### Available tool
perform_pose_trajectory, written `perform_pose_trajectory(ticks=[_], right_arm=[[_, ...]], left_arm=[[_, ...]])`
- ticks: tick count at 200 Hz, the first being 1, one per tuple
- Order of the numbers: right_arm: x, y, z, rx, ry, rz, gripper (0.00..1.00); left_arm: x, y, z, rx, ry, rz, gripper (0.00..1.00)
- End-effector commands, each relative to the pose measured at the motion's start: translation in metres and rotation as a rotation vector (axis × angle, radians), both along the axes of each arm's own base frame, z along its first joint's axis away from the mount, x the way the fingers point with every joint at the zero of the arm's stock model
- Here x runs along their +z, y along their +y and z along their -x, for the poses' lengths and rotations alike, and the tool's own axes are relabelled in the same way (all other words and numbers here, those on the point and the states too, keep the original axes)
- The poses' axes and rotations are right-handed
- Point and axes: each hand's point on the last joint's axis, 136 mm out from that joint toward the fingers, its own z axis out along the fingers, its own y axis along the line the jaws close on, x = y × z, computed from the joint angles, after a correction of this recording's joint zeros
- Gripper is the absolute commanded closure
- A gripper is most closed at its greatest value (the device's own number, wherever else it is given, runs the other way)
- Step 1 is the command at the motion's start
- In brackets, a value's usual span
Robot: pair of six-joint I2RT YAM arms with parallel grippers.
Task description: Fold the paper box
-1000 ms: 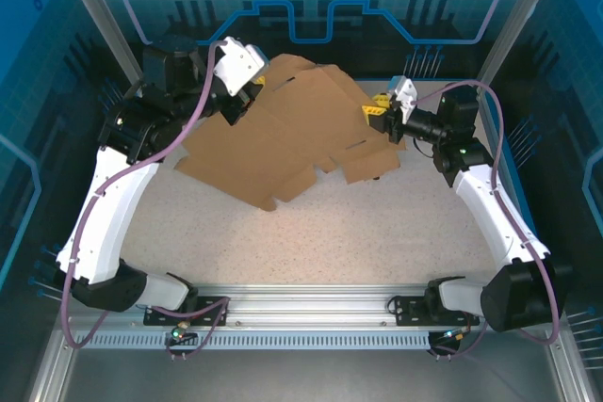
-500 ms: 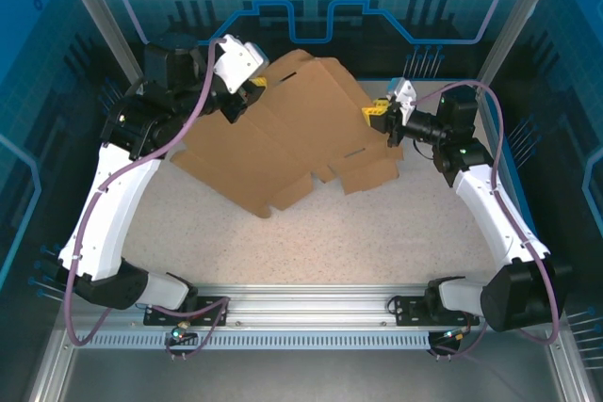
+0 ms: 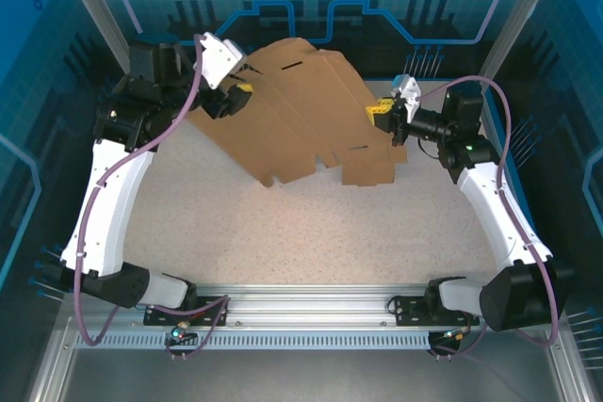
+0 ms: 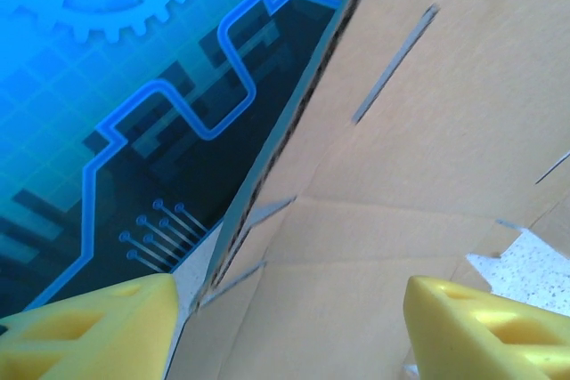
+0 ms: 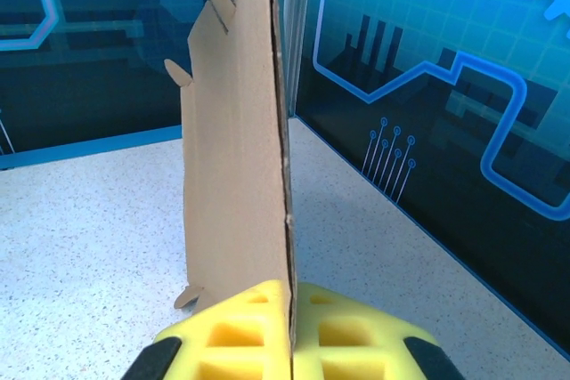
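- The right gripper (image 3: pixel 382 112) (image 5: pixel 291 309) is clenched on the 3 o'clock edge of the paper box (image 3: pixel 301 110), with the sheet pinched between its yellow fingers (image 5: pixel 232 327).
- The left gripper (image 3: pixel 231 99) grasps nothing; its jaws stand wide apart, astride the box's 9 o'clock edge.
- The box, an unfolded brown sheet, leans up toward 12 o'clock, and its 6 o'clock flaps reach down to the speckled table (image 3: pixel 330 233).

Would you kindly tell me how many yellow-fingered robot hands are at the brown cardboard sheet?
2: the left hand, open around the brown die-cut cardboard sheet's left edge; the right hand, shut on its right edge.
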Motion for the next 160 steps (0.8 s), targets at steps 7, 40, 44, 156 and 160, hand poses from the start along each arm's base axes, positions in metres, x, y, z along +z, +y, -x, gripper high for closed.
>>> perform_pose_trajectory(ticks=[7,40,44,156,160], right_arm=[[0.02,-0.004,0.008,0.016,-0.039,-0.012,1.0],[0.02,-0.004,0.007,0.018,-0.036,-0.017,1.0],[0.021,-0.004,0.007,0.018,-0.037,-0.017,1.0],[0.022,-0.004,0.004,0.011,-0.012,-0.024,1.0],[0.022,-0.004,0.003,0.009,-0.011,-0.024,1.0]], left_arm=[[-0.002,0.016,-0.004,-0.007,-0.021,0.016,0.29],[-0.016,0.034,-0.015,0.001,-0.015,0.039,0.27],[-0.018,0.037,-0.017,0.001,-0.009,0.044,0.27],[-0.086,0.033,-0.072,-0.131,0.158,0.056,0.27],[-0.087,0.032,-0.072,-0.138,0.165,0.06,0.28]])
